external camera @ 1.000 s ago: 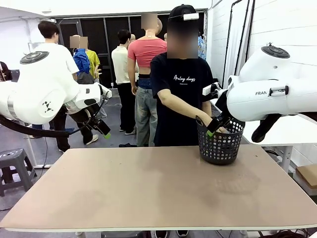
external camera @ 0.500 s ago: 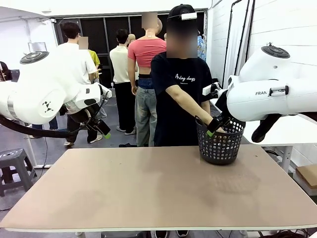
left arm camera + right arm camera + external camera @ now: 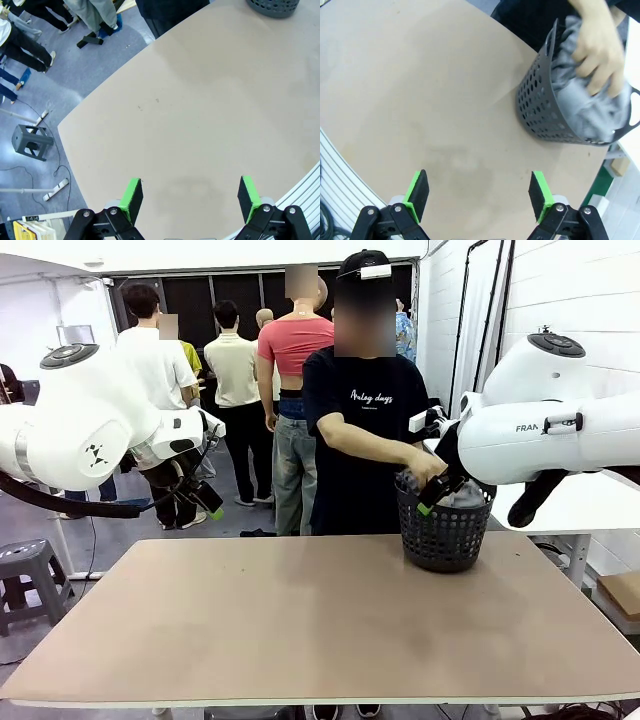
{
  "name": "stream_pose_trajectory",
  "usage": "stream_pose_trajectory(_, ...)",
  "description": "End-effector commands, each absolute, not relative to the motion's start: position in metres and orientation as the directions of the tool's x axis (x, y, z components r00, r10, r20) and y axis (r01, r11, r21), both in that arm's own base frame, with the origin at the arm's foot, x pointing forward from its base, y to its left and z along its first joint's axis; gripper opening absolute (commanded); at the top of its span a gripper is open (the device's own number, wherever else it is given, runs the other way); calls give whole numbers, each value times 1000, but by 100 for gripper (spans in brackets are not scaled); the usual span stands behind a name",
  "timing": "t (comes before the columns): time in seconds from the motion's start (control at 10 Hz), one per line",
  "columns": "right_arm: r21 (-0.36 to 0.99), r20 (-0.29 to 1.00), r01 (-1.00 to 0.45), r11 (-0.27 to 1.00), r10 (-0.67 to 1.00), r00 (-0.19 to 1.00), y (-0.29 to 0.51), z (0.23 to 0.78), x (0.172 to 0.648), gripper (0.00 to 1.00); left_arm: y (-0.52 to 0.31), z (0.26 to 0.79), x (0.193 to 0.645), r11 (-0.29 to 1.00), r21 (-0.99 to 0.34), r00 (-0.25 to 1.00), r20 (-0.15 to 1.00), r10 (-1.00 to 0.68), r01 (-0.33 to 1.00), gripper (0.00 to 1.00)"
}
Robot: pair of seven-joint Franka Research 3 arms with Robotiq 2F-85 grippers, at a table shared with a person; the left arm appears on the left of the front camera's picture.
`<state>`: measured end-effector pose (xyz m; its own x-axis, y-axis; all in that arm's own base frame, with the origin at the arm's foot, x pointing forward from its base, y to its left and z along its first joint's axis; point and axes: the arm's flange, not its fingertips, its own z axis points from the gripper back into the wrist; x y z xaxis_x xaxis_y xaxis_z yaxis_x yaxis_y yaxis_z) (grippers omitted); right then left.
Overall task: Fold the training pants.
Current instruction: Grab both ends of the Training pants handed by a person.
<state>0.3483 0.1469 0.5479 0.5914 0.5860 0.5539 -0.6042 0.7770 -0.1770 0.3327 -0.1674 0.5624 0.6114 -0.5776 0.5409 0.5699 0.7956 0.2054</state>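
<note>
front: fixed on robot's side, facing across the desk to its far edge | left wrist: high, looking down | right wrist: high, nearer basket | shared: desk top, basket

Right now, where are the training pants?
The training pants sit bunched inside the black mesh basket, at the far right of the table in the front view, with the person's hand on them.

training pants apparently in basket, far-right on table
</note>
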Motion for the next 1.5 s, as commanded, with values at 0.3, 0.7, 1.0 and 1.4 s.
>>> stream_pose_trajectory(0.3, -166, 552, -609, 775, 585, 594, 147, 548, 348, 100, -167, 563, 333, 790, 211, 604, 541, -585, 576, 100)
stream_pose_trajectory(0.7, -166, 552, -609, 775, 585, 594, 147, 548, 348, 100, -167, 563, 333, 790, 211, 604, 541, -585, 576, 100)
stream_pose_trajectory(1.0, -166, 552, -609, 775, 585, 594, 147, 548, 348, 100, -167, 563, 333, 790, 211, 604, 541, -585, 576, 100)
stream_pose_trajectory(1.4, -166, 552, -609, 775, 585, 594, 147, 548, 348, 100, -167, 563, 333, 790, 211, 604, 541, -585, 576, 100)
